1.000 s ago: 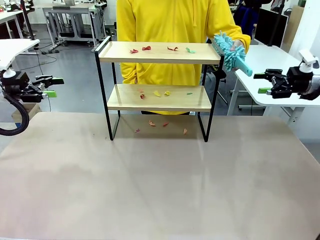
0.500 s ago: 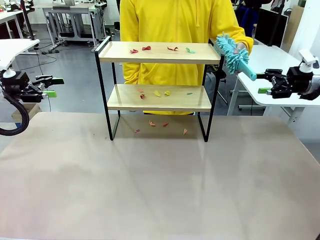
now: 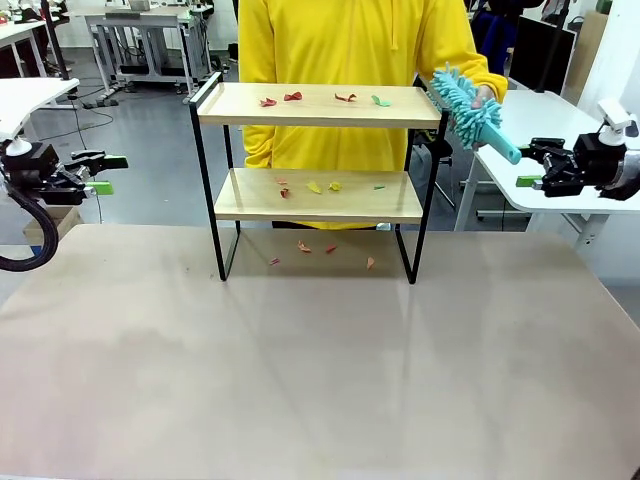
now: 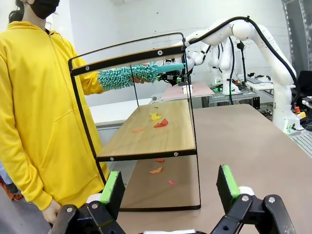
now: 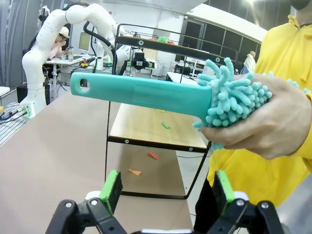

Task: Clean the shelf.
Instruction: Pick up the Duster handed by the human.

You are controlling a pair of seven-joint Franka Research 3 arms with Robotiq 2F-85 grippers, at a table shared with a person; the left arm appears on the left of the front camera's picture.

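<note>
Hand (image 5: 265, 122) around duster (image 5: 146, 95) bristles, right wrist view

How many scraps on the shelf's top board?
4 on the shelf, top board: a red scrap farthest to the robot's left, a second red scrap beside it, an orange-red scrap past the middle, a green scrap rightmost. Tinier bits may be hidden.

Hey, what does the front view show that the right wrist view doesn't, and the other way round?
Front view: the top board of the shelf from above, with red scraps on it, and the left gripper and right gripper, both open, flanking the table. Right wrist view: the hole in the handle end of the teal duster, and the person's hand wrapped round its fluffy head, close up. Both: the shelf, the duster, scraps on the lower board, the yellow hoodie.
</note>
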